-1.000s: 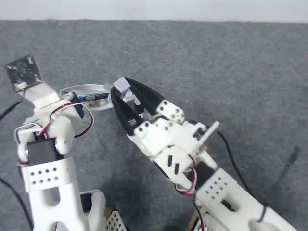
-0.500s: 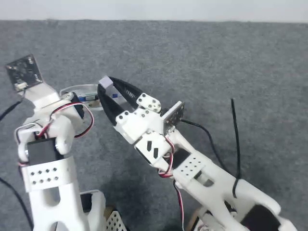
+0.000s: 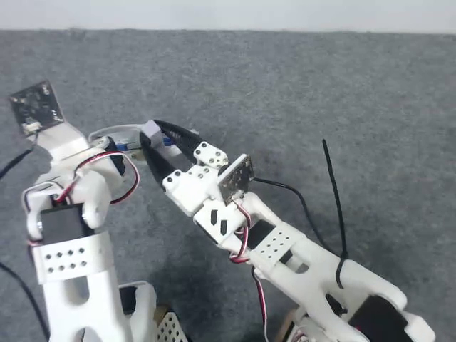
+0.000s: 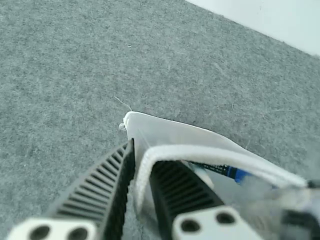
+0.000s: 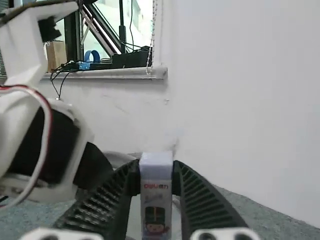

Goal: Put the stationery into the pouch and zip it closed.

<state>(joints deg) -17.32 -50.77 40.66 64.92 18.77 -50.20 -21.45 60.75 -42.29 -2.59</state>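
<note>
The left hand [image 4: 141, 161] clenched the rim of the pouch [image 4: 170, 132], at upper left in the high view. The right hand [image 5: 156, 169] grasped a block [image 5: 156, 205], apparently an eraser, beside its mouth. Release was best delayed until the block sat inside.

You're working under soft, even light in the high view, where the grey mat [image 3: 342, 92] carries only a faint, diffuse shadow beside the right arm [image 3: 285, 249]. In the left wrist view the white pouch [image 4: 165, 132] stands bright against the mat without any hard glare. In the right wrist view daylight comes in through the window [image 5: 115, 30], and the white wall [image 5: 240, 100] beside it is evenly lit, dimming a little lower down
</note>
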